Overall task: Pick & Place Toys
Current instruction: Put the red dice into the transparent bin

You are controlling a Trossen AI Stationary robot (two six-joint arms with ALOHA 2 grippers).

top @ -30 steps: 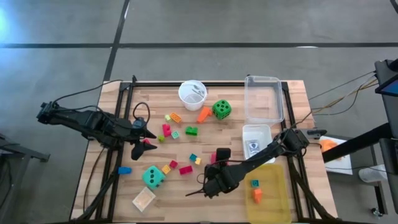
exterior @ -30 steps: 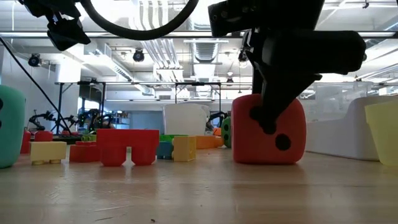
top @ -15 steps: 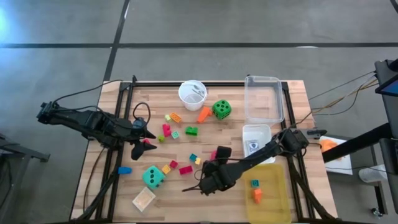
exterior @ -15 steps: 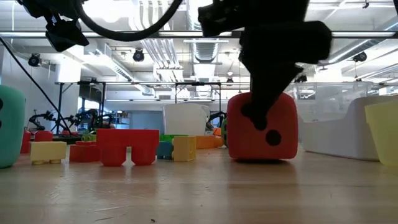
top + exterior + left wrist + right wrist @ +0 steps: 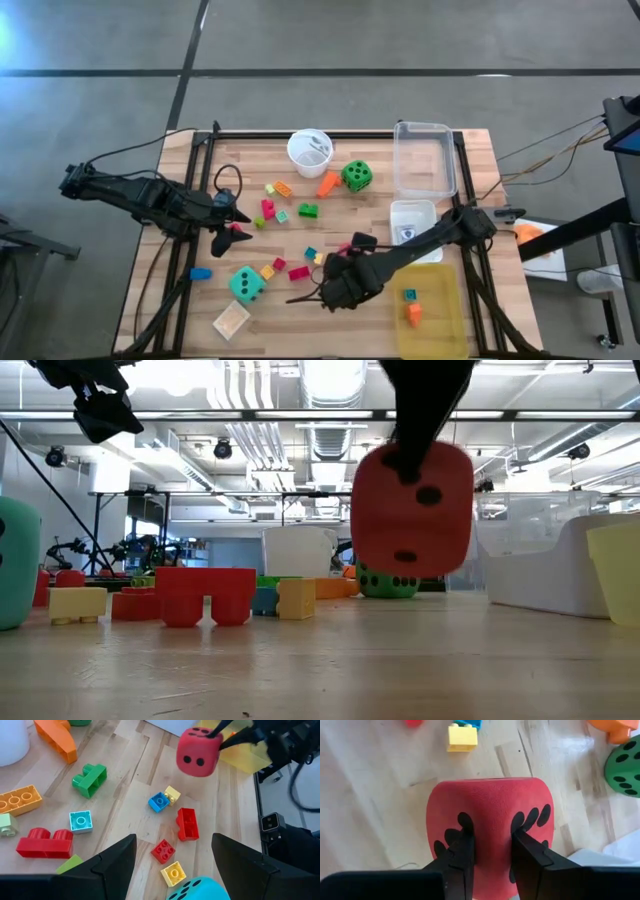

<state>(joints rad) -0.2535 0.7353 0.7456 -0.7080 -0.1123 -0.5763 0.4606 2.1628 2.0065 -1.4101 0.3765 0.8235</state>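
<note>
My right gripper (image 5: 492, 852) pinches the red die (image 5: 412, 510), fingers dug into its foam, and I see it clear of the table (image 5: 330, 660) beside the yellow bin (image 5: 435, 310). Left gripper (image 5: 172, 857) hangs over the blocks (image 5: 187, 823) at the table's left, fingers spread, empty.

A die (image 5: 412, 510) hangs above the table (image 5: 320, 660), blocks (image 5: 205, 595) lying beside it.
</note>
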